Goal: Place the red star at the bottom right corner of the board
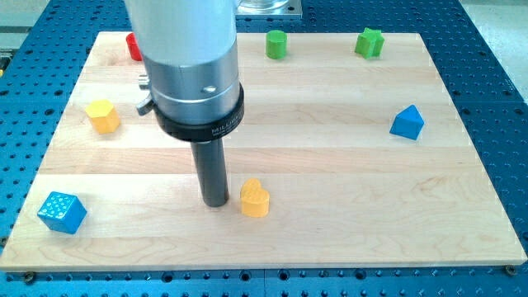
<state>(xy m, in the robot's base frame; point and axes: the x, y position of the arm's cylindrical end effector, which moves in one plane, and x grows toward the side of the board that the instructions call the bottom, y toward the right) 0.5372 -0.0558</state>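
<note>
A red block shows at the view's top left, mostly hidden behind the arm's silver body, so I cannot make out its shape. My tip rests on the wooden board at lower centre-left, far below the red block. An orange block stands just to the tip's right, very close or touching.
A yellow block lies at the left. A blue cube sits at the bottom left corner. A green block and a green star-like block stand along the top edge. A blue triangular block is at the right.
</note>
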